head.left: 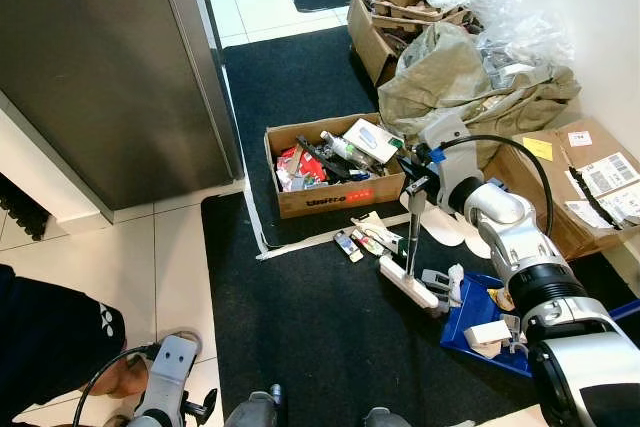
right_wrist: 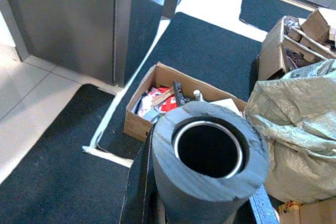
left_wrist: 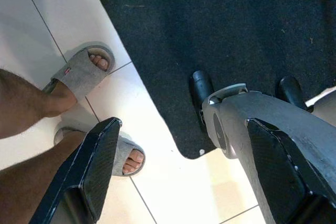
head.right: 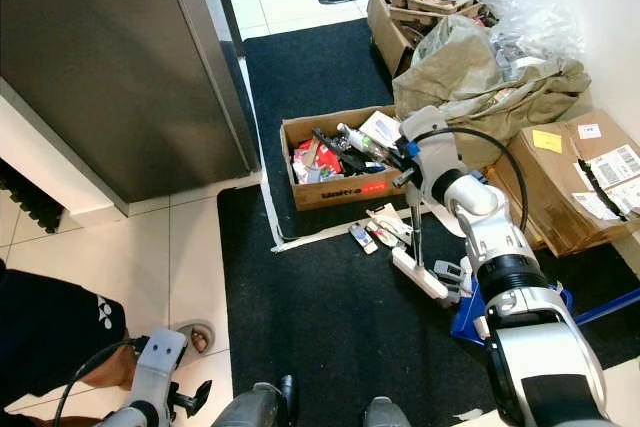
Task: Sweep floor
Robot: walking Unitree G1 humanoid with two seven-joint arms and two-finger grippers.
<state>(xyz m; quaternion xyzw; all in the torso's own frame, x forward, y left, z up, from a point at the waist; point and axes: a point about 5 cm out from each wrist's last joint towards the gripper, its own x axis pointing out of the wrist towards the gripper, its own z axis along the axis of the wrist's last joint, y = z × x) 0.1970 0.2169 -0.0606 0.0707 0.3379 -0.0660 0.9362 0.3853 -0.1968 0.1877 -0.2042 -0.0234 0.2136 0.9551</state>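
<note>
We see the broom [head.left: 411, 247] standing nearly upright on the black carpet [head.left: 320, 337], its white head [head.left: 408, 282] resting flat on the pile just in front of a scatter of small litter [head.left: 362, 239] and beside the blue dustpan [head.left: 478, 315], which lies to the robot's right with scraps in it. The right gripper [head.left: 415, 179] is closed around the broom's foam-sleeved handle near its top; in the right wrist view we look straight down the hollow end of that grey handle [right_wrist: 209, 156], with the black fingers pressed against its sides. Just beyond the litter sits an open cardboard box [head.left: 335, 197] full of wrappers, a bottle and other rubbish, and a strip of white tape [head.left: 300, 244] runs along the carpet edge below it. Farther back are a crumpled tan sack [head.left: 450, 77], clear plastic wrap and more cardboard boxes [head.left: 385, 17] against the wall, with a carton [head.left: 580, 182] to the right. A tall grey metal panel [head.left: 110, 57] stands to the left over white tiles [head.left: 170, 267]. The left gripper [left_wrist: 178, 177] hangs low by the robot's side with its fingers spread wide and nothing between them (below it, a person's feet [left_wrist: 79, 72] in grey slippers stand on the tiles near the carpet's edge).
</note>
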